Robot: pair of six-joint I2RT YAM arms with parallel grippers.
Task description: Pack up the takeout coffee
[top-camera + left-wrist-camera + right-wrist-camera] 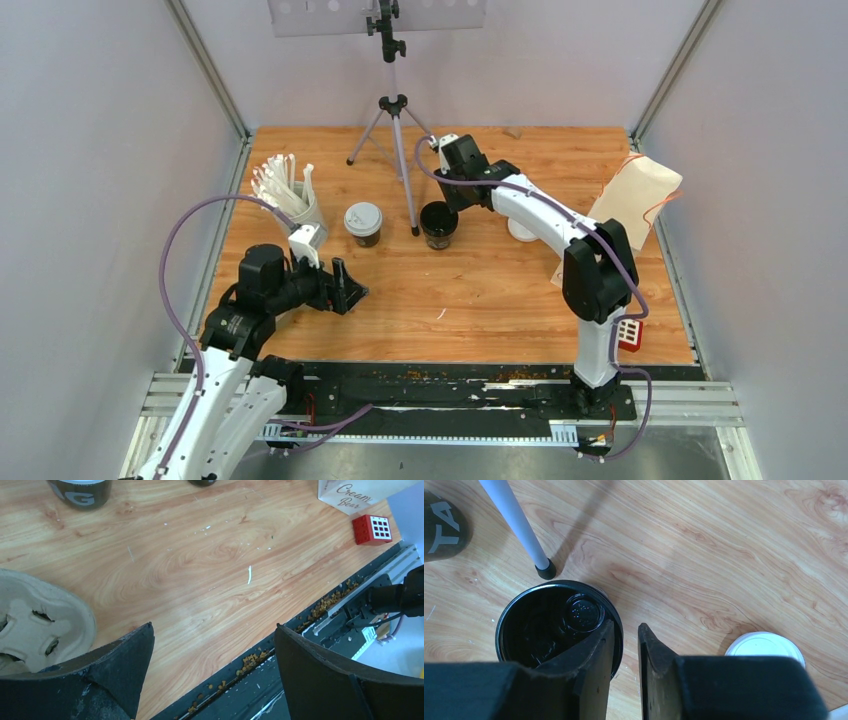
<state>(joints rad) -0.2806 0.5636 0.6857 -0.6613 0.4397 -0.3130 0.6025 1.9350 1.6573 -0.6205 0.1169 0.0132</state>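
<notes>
Right jaws, a little apart, sit over the open cup [539, 635] rim, ready to pinch it. Left jaws wait wide apart, far from that cup

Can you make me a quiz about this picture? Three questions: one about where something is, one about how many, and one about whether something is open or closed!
1. Where is the loose white lid?
A) on top of a cup
B) on the floor
C) flat on the wooden table

2. How many black cups are there?
A) one
B) two
C) four

3. The black cup at the right gripper is
A) open on top
B) lidded
C) tipped over

Answers:
1 C: the lid lies on the bare wood, apart from that cup.
2 B: the top view shows this cup and a lidded cup, and no others.
3 A: the right wrist view looks straight down into its dark inside.
</notes>
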